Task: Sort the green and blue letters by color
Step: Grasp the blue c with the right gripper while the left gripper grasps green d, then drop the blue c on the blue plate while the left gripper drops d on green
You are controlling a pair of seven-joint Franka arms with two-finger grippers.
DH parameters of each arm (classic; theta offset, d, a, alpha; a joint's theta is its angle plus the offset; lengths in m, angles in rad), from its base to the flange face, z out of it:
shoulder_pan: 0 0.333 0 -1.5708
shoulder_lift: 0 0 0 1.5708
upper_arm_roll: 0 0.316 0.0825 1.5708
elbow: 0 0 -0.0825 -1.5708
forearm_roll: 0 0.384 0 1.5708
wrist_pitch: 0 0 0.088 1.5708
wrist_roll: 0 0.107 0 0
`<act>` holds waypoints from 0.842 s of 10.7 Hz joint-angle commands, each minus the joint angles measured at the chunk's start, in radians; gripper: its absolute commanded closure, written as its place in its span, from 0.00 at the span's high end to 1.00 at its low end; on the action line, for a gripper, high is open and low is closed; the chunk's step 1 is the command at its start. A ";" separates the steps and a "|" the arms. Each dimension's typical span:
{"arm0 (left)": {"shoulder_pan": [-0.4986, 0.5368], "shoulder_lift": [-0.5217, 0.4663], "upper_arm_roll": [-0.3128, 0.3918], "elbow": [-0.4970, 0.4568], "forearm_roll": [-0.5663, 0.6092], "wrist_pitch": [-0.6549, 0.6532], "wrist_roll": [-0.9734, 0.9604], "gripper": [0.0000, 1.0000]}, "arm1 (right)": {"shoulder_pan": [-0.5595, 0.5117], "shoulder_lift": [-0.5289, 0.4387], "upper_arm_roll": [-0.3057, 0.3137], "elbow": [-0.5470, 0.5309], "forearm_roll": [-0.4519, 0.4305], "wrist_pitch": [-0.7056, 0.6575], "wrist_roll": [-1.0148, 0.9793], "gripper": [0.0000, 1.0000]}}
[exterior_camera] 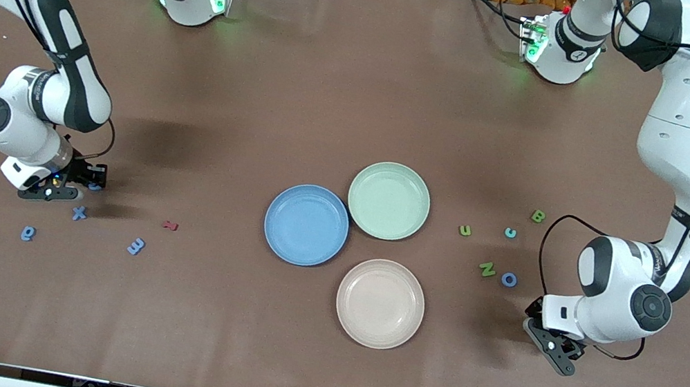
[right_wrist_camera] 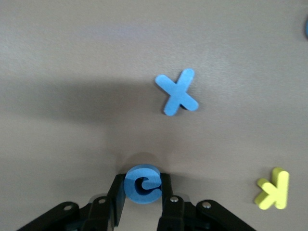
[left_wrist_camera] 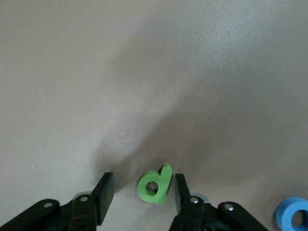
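Note:
My right gripper (exterior_camera: 87, 177) is shut on a blue G (right_wrist_camera: 139, 179), low over the table at the right arm's end. A blue X (exterior_camera: 79, 213), Q (exterior_camera: 28, 233) and E (exterior_camera: 135, 247) lie nearer the front camera. My left gripper (left_wrist_camera: 143, 190) is open, low at the left arm's end, with a green P (left_wrist_camera: 156, 185) between its fingers, leaning toward one finger (left_wrist_camera: 182, 192). The P is hidden in the front view under that gripper (exterior_camera: 559, 355). A green U (exterior_camera: 465, 230), N (exterior_camera: 487, 269), B (exterior_camera: 538, 216) and a blue O (exterior_camera: 509, 279) lie close by.
Blue plate (exterior_camera: 304, 243), green plate (exterior_camera: 384, 225) and pink plate (exterior_camera: 375, 328) stand mid-table. A red letter (exterior_camera: 171, 225) lies beside the E, a small teal letter (exterior_camera: 510, 233) beside the U. A yellow K (right_wrist_camera: 274, 189) lies near the right gripper.

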 commanded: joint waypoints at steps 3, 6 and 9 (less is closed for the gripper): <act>-0.007 0.002 0.004 0.019 -0.029 0.006 0.000 0.00 | 0.136 -0.053 0.041 0.161 0.002 -0.367 0.339 0.00; -0.044 -0.048 0.004 0.019 -0.020 -0.050 -0.102 0.00 | 0.196 -0.049 0.103 0.376 0.211 -0.639 0.481 0.00; -0.107 -0.100 0.012 0.011 -0.005 -0.158 -0.268 0.00 | 0.300 -0.043 0.103 0.454 0.284 -0.632 0.605 0.00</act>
